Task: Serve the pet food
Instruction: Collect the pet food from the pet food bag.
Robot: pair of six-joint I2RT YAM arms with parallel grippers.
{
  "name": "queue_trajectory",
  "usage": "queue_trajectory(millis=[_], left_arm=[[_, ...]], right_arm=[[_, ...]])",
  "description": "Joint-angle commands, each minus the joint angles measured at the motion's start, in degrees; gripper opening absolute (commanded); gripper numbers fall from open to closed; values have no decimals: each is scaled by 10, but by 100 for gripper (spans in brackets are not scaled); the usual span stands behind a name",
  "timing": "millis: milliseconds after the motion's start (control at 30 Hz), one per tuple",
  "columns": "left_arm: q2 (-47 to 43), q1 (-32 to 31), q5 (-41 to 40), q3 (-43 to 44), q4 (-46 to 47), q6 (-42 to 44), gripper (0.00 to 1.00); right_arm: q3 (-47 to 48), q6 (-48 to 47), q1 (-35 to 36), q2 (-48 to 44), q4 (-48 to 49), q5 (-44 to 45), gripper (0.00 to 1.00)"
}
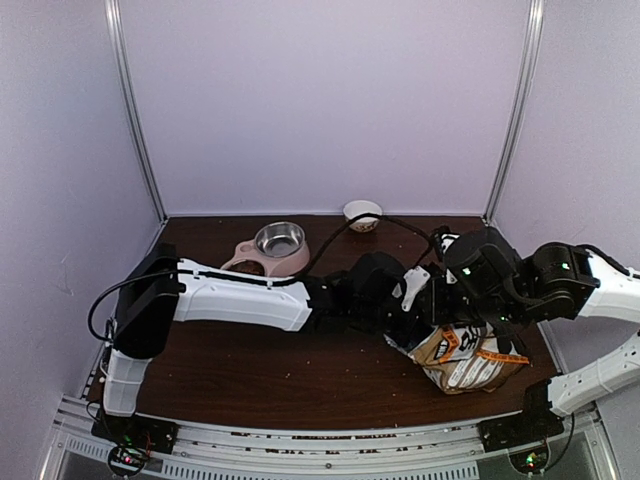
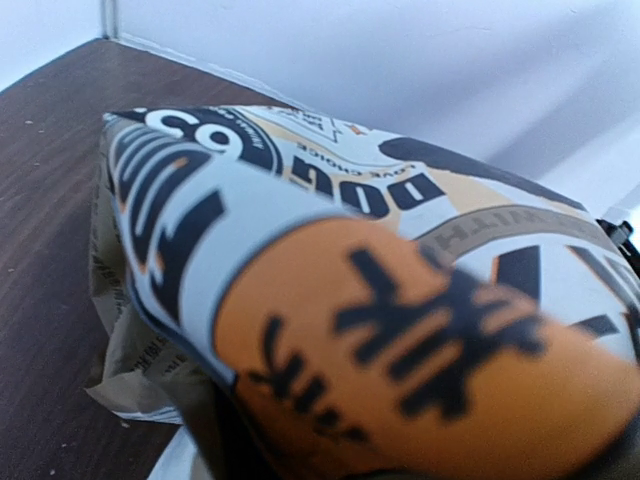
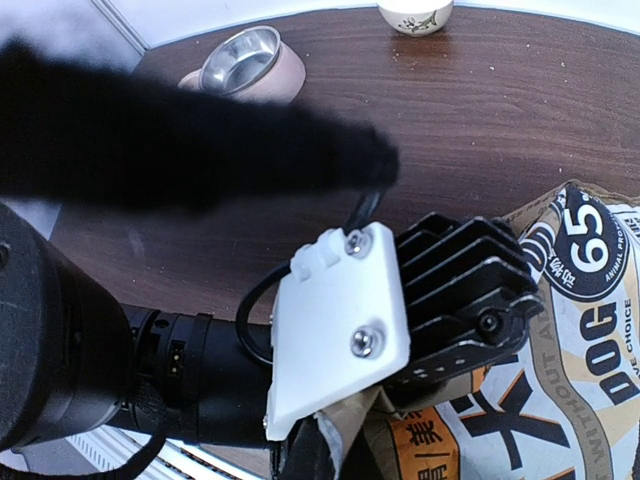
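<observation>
The printed white-and-brown bag (image 1: 470, 360) lies at the right front of the table. The pet food itself is hidden inside it. My left gripper (image 1: 403, 332) reaches across to the bag's open left end and looks shut on a flap of its edge. In the left wrist view the bag (image 2: 400, 300) fills much of the frame and covers the fingers. My right gripper (image 1: 450, 315) hangs over the same end of the bag, shut; I cannot tell whether it pinches the rim. The right wrist view shows the left arm's wrist (image 3: 340, 330) above the bag (image 3: 560, 380).
A pink feeder (image 1: 248, 260) with a steel bowl (image 1: 280, 240) stands at the back left of centre. A small white bowl (image 1: 362, 213) sits against the back wall. The left forearm (image 1: 240, 295) stretches across the middle of the table. White walls close in on three sides.
</observation>
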Motion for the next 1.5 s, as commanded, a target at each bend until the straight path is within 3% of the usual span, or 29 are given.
queue_trajectory(millis=[0,333,1033,1467], left_arm=[[42,-42,181,17,15,11,0],[14,-23,250,-22,130,-63,0],[-119,1,229,-169,218,-122,0],[-208,36,182,-297,305,-292,0]], right_arm=[[16,-3,5,2,114,-23,0],[12,-1,3,-9,108,-20,0],[-4,9,-8,-60,119,-34,0],[3,5,-9,-55,120,-38,0]])
